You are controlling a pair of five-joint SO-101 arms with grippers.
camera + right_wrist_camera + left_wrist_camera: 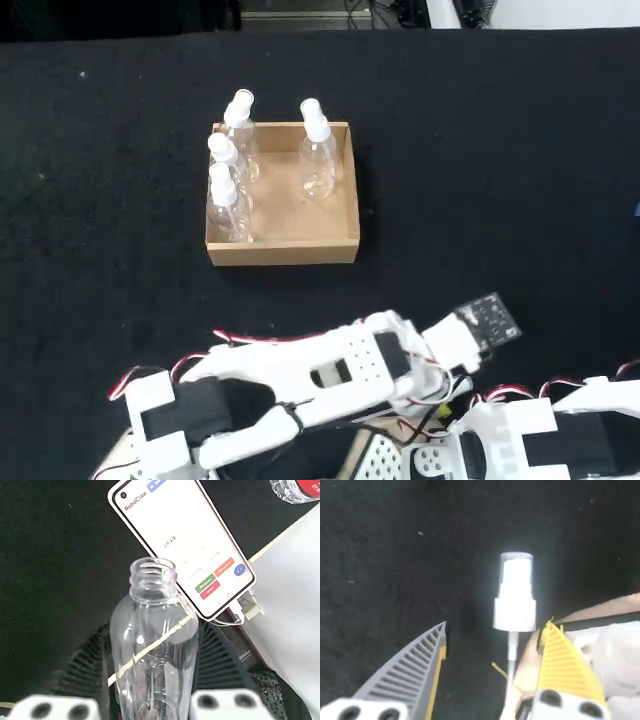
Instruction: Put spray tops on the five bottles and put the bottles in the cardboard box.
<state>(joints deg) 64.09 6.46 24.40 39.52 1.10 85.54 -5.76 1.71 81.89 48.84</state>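
Step in hand: four capped bottles [228, 195] already stand in the cardboard box [283, 250], so by judgement you are on the fifth and last, about to fit its top
Right gripper [151, 632]: closed on the body of the fifth bottle [150, 600], with the bare threaded neck pointing away from the wrist
Left gripper [496, 625]: jaws spread wide either side of the spray top [516, 592] with nothing clamped; the top sits just beside the yellow finger [565, 665] and apart from the grey finger [410, 670]
Next move: close on the top's collar, then feed the dip tube [510, 650] into the bare neck along the bottle's axis; expect a tilted tube to catch on the rim
Table [480, 150]: black, matt, fabric-like cover
Cardboard box: brown, open-topped, walls lower than the bottles; three bottles stand along one wall and one in the far corner opposite, with bare floor left for the fifth
Bottles: clear thin plastic, round, shoulders narrowing to the neck; likely smooth and yielding under a hard squeeze
Spray top: white collar under a clear cover cap
Dip tube: thin, pale, straight
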